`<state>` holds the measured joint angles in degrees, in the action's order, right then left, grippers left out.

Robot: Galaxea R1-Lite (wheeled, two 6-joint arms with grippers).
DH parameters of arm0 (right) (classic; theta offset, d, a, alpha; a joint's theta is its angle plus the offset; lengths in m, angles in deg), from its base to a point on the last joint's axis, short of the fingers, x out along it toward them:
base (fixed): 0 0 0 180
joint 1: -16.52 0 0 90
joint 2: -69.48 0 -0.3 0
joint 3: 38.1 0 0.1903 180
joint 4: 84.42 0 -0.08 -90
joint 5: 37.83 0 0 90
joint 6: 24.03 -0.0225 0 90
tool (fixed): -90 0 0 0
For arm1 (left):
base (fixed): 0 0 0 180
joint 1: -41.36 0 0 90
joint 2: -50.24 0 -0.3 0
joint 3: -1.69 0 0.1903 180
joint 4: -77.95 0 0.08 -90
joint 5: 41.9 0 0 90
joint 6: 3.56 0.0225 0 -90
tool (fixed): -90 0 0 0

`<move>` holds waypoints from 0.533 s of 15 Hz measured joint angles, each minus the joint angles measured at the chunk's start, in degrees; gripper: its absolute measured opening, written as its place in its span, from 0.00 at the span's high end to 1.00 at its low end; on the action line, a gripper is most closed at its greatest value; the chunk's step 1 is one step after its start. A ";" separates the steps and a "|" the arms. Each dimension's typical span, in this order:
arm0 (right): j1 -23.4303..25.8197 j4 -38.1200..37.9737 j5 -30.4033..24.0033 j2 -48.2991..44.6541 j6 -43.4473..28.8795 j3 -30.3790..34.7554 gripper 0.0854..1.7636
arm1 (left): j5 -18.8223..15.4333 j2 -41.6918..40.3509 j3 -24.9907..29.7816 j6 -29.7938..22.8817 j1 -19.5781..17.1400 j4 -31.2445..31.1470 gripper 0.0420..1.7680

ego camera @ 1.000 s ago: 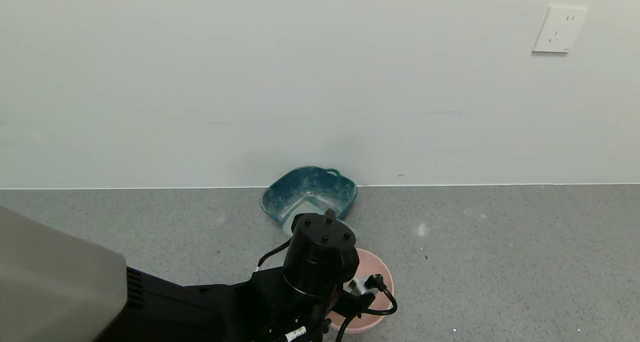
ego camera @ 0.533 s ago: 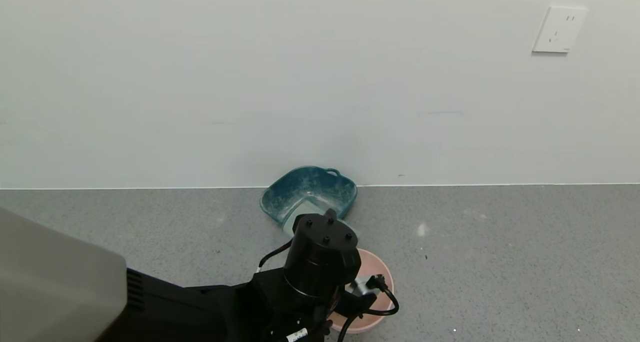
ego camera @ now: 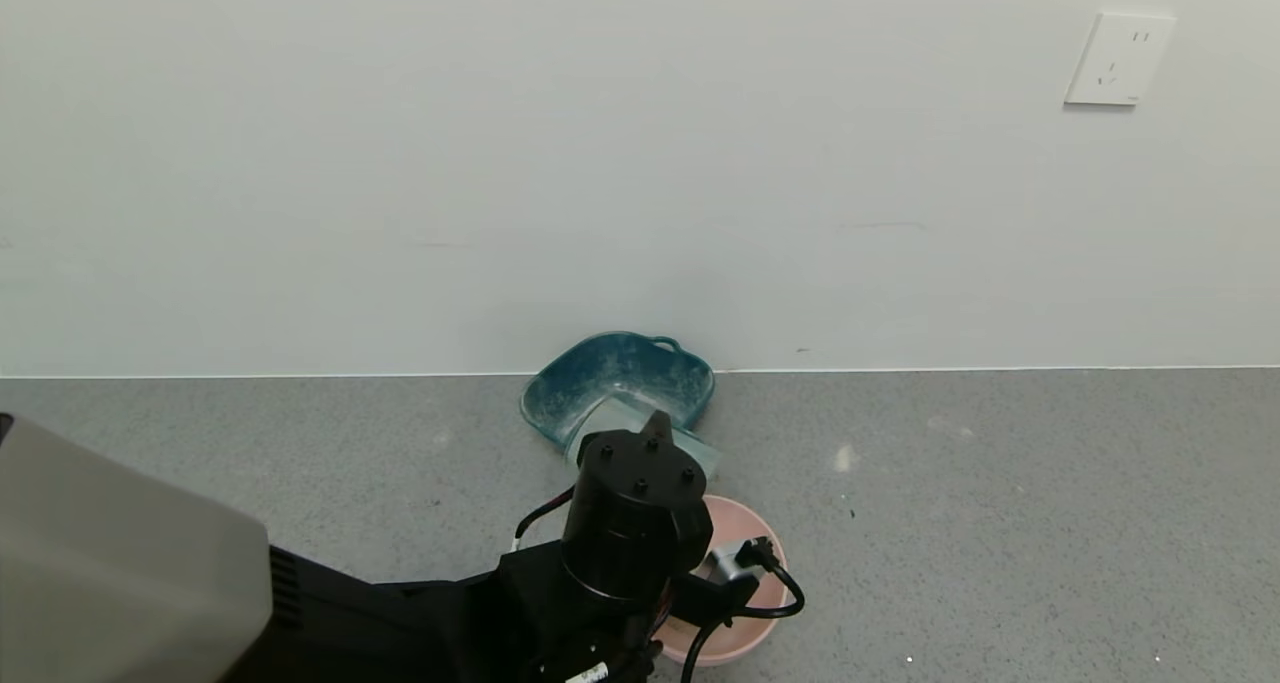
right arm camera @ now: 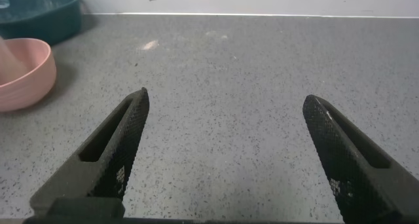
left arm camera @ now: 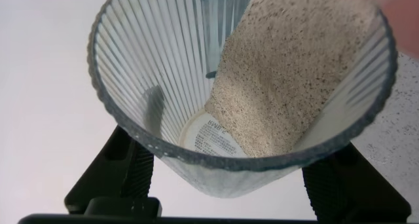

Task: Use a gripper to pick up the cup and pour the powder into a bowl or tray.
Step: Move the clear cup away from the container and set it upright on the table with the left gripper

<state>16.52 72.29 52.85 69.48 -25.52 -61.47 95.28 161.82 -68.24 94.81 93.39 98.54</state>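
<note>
The left arm's wrist blocks most of the pink bowl and the left gripper, which is clamped on the tilted cup, powder sliding toward its rim. Teal tray sits at 12 o'clock from the bowl. Right gripper hangs spread wide over the table.

The left arm's gripper hangs off a glossy black cylindrical wrist capped with four small black screws, with thin black-and-red cables and a thicker black cable looping past a small silver-white block. A pale grey flat-sided housing with black vent slits covers the nearer arm. Both it and the right gripper have matte black tapered fingers with finely dimpled pads.
</note>
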 joint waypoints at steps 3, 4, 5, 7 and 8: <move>0.00 0.00 0.00 0.00 0.00 0.00 0.03 | -0.29 0.16 1.55 -1.27 0.09 4.68 0.28; 0.00 0.00 0.02 0.00 0.00 0.00 0.03 | -0.29 0.38 2.18 -1.43 0.09 6.75 0.28; 0.00 0.00 0.00 0.00 0.00 0.00 0.03 | -0.29 0.66 2.76 -2.11 0.09 8.79 0.28; 0.00 0.00 0.02 0.00 0.01 0.00 0.03 | -0.73 1.07 3.80 -5.69 0.04 9.98 0.28; 0.00 0.00 0.02 0.00 0.00 0.00 0.03 | -1.15 1.21 4.19 -8.13 0.04 10.01 0.28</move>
<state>16.52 72.29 52.88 69.48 -25.52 -61.47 94.14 163.03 -64.04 86.67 93.43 108.55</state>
